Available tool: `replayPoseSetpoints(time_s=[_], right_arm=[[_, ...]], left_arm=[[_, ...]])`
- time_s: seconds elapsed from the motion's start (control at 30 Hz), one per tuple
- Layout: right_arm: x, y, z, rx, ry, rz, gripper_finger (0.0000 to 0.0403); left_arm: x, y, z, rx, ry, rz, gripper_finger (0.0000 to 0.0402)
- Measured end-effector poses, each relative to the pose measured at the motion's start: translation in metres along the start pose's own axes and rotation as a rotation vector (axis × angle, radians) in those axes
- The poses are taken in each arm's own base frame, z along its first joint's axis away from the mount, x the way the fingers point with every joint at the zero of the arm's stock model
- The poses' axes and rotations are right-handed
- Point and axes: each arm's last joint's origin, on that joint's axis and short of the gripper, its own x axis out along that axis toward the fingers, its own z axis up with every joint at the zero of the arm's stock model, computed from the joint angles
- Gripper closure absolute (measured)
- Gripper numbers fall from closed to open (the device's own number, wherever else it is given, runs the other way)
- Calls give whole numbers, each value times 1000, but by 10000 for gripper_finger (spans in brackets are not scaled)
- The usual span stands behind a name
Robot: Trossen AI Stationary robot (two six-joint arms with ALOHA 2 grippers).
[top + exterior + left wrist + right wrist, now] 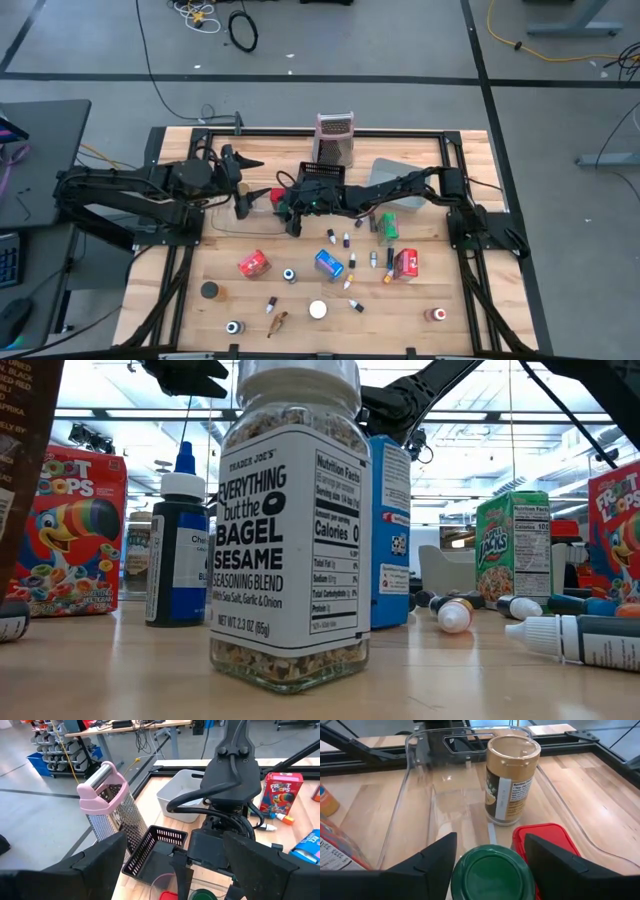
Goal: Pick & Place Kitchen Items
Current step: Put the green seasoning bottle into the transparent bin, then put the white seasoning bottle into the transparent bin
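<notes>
I had the right gripper (490,852) reached across to the clear tub (420,780) near the desk's far edge, just beside the black mesh basket (150,852), because that was where the jars were being collected. A brown-lidded jar (511,780) and a red-lidded one (547,842) already stood inside. The green-lidded jar (489,872) sat directly between my parted fingers; I could not tell whether they gripped it. The left gripper (175,865) hovered alongside, wide open and empty.

right gripper (490,855) fingers spread over green round lid (489,872) | red square lid (546,840) right beside it | tan-capped brown jar (511,780) upright inside clear plastic tub (420,795) | wooden tabletop (600,795)
</notes>
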Motion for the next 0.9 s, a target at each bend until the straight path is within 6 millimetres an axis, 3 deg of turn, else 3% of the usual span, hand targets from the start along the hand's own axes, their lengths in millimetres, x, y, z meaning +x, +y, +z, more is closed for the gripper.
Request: replayPoseSetpoints(time_s=[0.37, 0.77, 0.9], right_arm=[[-9, 0, 8, -89, 10, 15, 156], [-101, 7, 73, -141, 42, 71, 156], [-117, 12, 83, -156, 21, 84, 156]], left_arm=[[0, 0, 0, 5, 0, 0, 61], [0, 0, 0, 5, 0, 0, 61], [0, 0, 0, 4, 0, 0, 61]])
